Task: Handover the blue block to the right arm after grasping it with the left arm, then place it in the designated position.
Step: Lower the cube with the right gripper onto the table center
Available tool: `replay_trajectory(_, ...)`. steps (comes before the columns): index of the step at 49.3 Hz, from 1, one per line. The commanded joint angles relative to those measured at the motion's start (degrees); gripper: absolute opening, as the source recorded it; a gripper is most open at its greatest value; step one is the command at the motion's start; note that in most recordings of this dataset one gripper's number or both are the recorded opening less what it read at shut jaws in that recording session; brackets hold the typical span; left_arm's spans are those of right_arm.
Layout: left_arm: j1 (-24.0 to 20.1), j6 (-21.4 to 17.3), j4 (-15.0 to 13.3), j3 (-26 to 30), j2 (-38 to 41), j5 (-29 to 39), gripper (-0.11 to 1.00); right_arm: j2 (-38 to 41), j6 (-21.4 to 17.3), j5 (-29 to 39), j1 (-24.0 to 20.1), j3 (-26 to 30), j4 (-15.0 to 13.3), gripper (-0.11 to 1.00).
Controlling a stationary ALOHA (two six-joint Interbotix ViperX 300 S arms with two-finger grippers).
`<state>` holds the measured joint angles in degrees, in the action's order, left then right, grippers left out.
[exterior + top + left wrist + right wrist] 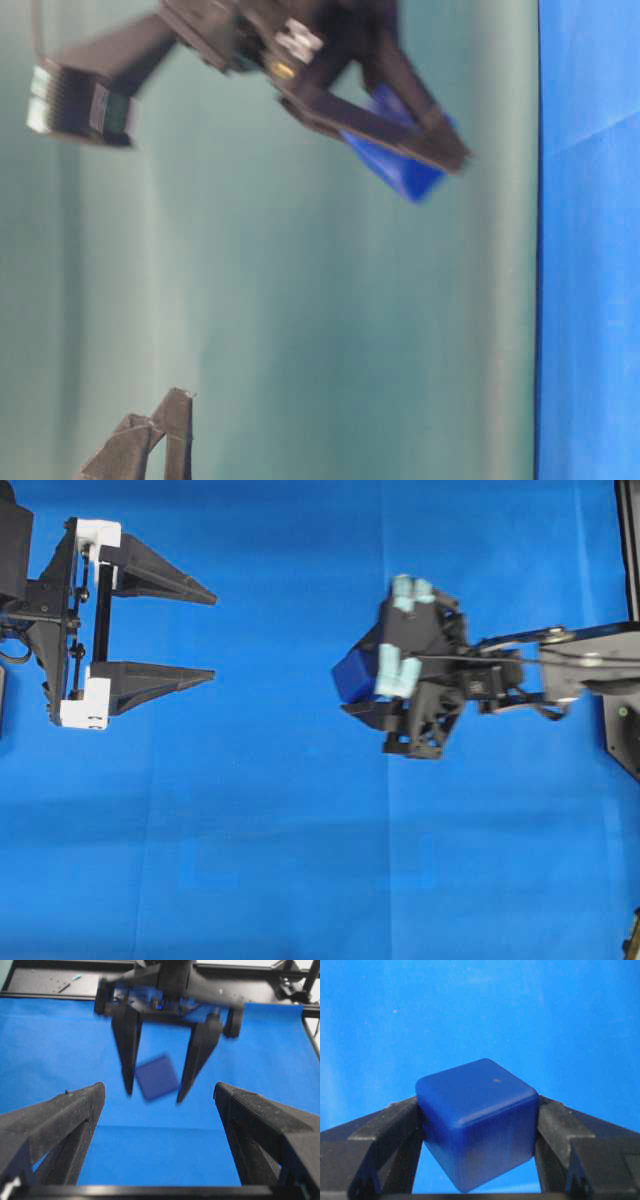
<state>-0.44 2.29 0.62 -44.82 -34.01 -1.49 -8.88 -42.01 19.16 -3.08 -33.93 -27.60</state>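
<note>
Right gripper [352,692], all black with a pale grey-green part at the wrist, sits right of centre in the overhead view, over the blue cloth [300,860]. Blue block [355,674] is pinched between its two tapered fingers [385,1135]; the right wrist view shows a finger pressed against each side of the block [479,1120], jaws roughly half closed around it. Block sits tilted in the grip, one corner pointing down. In the table-level view the block [400,165] hangs clear of the cloth, held aloft; that view is blurred.

Left gripper [214,637], white brackets at its base, is at the left edge of the overhead view, well apart from the block. Its fingers [160,575] are spread wide with nothing between them. From the left wrist view the right gripper [154,1095] faces it across the cloth, the block [156,1078] between the far fingers, blurred.
</note>
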Motion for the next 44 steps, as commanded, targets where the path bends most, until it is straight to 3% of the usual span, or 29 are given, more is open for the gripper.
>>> replay_trajectory(1,0.00,-0.09,-0.09,0.97,-1.14,-0.62,0.93,2.20,-0.09,-3.16,1.32,1.49,0.09,0.53)
replay_trajectory(17,0.00,-0.09,-0.09,0.97,-1.14,-0.62,0.93,13.89,-0.18,-15.91,4.39,2.20,0.18,0.53)
replay_trajectory(44,0.00,-0.18,-0.09,0.88,-1.14,-0.35,0.93,25.14,-0.09,-23.91,6.24,5.63,0.09,0.53)
